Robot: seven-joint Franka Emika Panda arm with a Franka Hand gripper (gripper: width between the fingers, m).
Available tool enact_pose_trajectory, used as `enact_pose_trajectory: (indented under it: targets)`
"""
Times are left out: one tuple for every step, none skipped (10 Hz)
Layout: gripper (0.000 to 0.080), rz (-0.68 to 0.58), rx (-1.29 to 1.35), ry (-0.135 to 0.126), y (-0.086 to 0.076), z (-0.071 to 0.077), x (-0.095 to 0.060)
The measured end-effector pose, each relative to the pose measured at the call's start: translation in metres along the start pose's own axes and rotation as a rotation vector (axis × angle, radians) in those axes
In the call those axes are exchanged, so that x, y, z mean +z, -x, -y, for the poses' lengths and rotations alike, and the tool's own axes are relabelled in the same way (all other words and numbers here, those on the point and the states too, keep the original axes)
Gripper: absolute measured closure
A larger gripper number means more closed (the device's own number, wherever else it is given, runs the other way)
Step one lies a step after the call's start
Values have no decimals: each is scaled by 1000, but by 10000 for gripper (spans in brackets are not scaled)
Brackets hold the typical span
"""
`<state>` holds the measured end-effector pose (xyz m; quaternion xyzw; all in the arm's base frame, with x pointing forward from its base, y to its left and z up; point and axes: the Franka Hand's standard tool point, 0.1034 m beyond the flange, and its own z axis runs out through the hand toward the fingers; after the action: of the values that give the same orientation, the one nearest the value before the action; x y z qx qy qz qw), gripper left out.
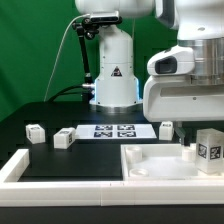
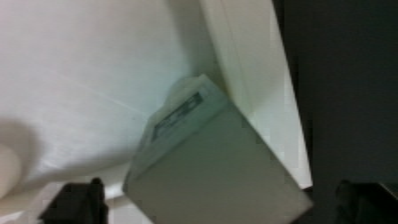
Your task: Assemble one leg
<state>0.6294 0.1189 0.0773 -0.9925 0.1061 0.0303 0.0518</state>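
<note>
Exterior view: arm [image 1: 185, 85] is low over the exterior view's right side of the black table [image 1: 50, 112], its white end section blocking most of what's under it. The leg [image 1: 208, 150] sits right below it, tag face toward the camera, at the far right edge of the tray-like piece [image 1: 150, 168]. Can't tell from here whether it's resting on the tray or lifted. Marker board [image 1: 115, 130] lies flat mid-table. Three more small white blocks are out loose: one [image 1: 35, 133] and another [image 1: 65, 138] to the board's left, and one [image 1: 165, 128] just right of it. A white rail [image 1: 20, 165] runs along the near left corner. Wrist view: blurry, but the gripper [image 2: 214, 203] is spread wide, with one dark fingertip [image 2: 80, 200] on one side of the leg [image 2: 205, 160] and the other on the opposite side, both with clear gaps to it, so nothing is pinched. The leg looks tilted in this frame, its dark tag on the visible face. It's next to a white wall of the tray [image 2: 240, 60], but the contact is too soft to call.
</note>
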Motion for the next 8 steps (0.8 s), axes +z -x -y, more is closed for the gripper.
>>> enact_pose_trajectory:
  targets:
    - [151, 2, -70, 5, 2, 0, 1]
    - [151, -1, -179, 10, 3, -2, 3]
    - [151, -3, -251, 11, 6, -4, 8]
    - [151, -1, -288, 13, 8, -5, 9]
    - [151, -2, -321, 13, 7, -5, 9]
    - [268, -2, -316, 13, 7, -5, 9]
    - [268, -1, -316, 13, 7, -5, 9]
    - [451, -1, -316, 14, 7, -6, 10]
